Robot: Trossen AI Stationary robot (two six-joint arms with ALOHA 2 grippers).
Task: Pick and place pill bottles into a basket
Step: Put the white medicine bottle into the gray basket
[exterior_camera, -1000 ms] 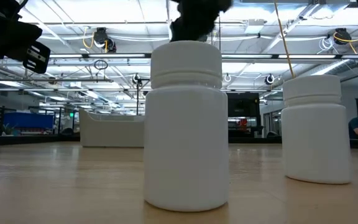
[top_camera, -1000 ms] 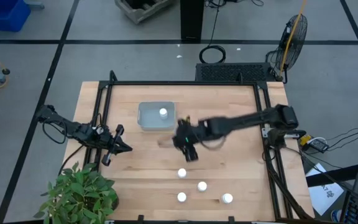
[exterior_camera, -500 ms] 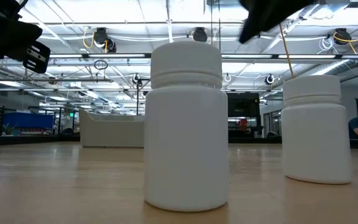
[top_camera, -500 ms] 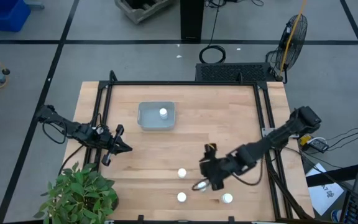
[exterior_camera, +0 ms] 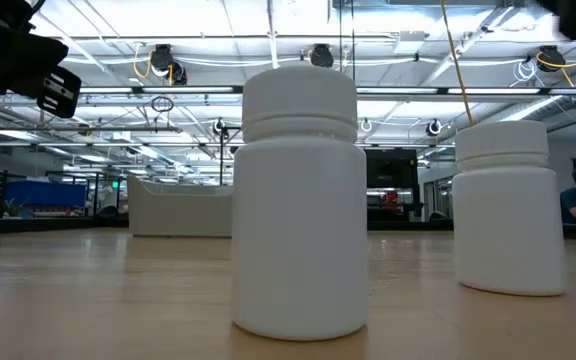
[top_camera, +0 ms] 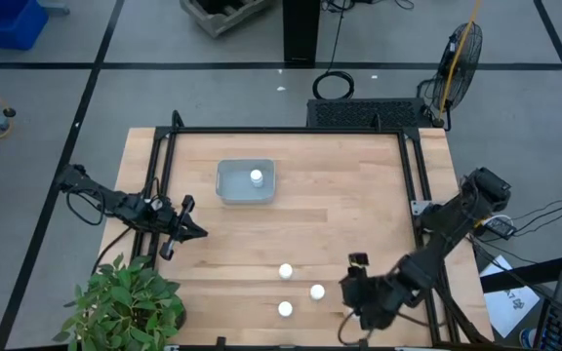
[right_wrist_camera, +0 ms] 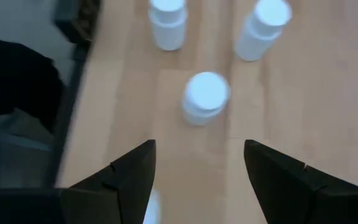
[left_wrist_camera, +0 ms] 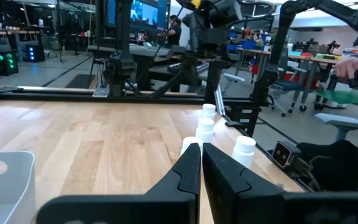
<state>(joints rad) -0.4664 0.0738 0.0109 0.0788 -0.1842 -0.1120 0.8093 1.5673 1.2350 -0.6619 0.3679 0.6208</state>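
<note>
Right hand [top_camera: 361, 310] with fingers spread wide, poised over the front tabletop [top_camera: 340, 214] edge, probably above the hidden fourth bottle. Lower squarely, straddle it, close gently. One bottle [top_camera: 256, 176] already in basket [top_camera: 228, 185]. Left hand [left_wrist_camera: 197, 163] parked, fingers together.

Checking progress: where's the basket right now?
In the high view the basket sits on the table's far left part, one bottle inside it, well away from the three bottles visible near the front edge.

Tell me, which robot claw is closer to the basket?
The left gripper. It waits by the table's left edge, just off the basket. The right gripper hovers open far away at the front edge.
</note>
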